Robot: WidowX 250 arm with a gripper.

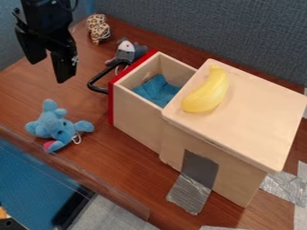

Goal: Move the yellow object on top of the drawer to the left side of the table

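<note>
At the upper left my black gripper (51, 67) hangs over the table, its two fingers apart with nothing between them. A yellow banana (207, 91) lies on the left part of the light wooden top of the drawer unit (258, 114), well to the right of the gripper. The drawer (137, 108) is pulled out toward the left, with a red front and a black handle, and blue cloth lies inside it. The left side of the brown wooden table (21, 90) is below and left of the gripper.
A blue plush toy (55, 126) lies on the table at left. A grey plush (126, 50) sits behind the drawer handle (96, 85), and a leopard-spotted plush (98, 29) is near the back. Silver tape (190, 193) fixes the unit down. A clear edge panel runs along the front left.
</note>
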